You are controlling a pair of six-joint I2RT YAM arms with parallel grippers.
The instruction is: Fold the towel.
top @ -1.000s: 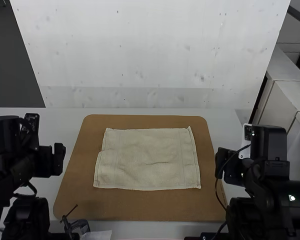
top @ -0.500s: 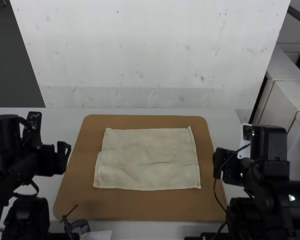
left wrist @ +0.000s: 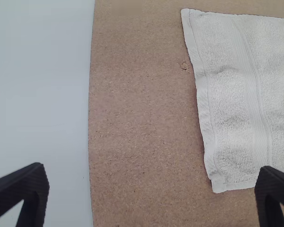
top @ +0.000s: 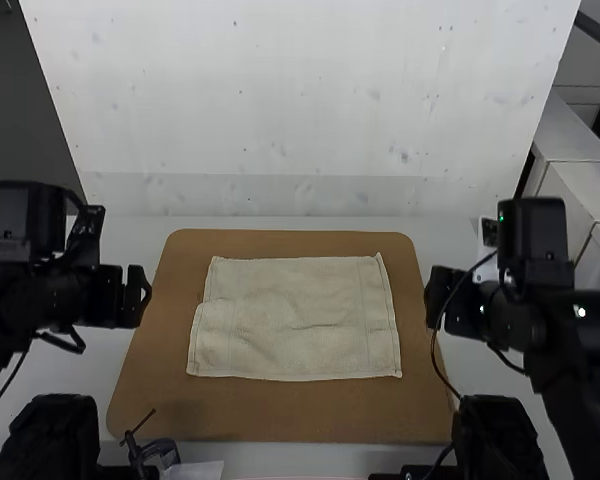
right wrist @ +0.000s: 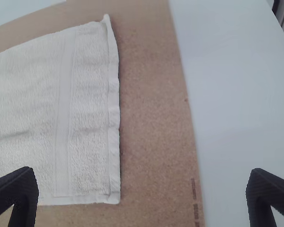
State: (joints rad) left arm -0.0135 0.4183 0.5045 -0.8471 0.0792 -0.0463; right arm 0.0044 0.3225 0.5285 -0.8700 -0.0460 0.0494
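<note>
A pale table [top: 135,240] carries a brown board [top: 280,415] with rounded corners. In the high view, the left gripper [top: 126,288] is over the left side of the board and the right gripper [top: 442,292] is at its right edge. In the left wrist view, the left gripper [left wrist: 151,168] has its black, tapered jaws wide apart with nothing between them; in the right wrist view, the right gripper [right wrist: 142,169] has its jaws wide apart and empty too.

Between the two grippers, apart from both, a cream towel [top: 295,320] lies spread on the board, wider than it is deep. It is mostly flat, with soft wrinkles near the middle, a small step in its left edge and a far right corner that pokes out slightly. By the board's near left corner is a small dark device [top: 160,450] with a thin rod.
</note>
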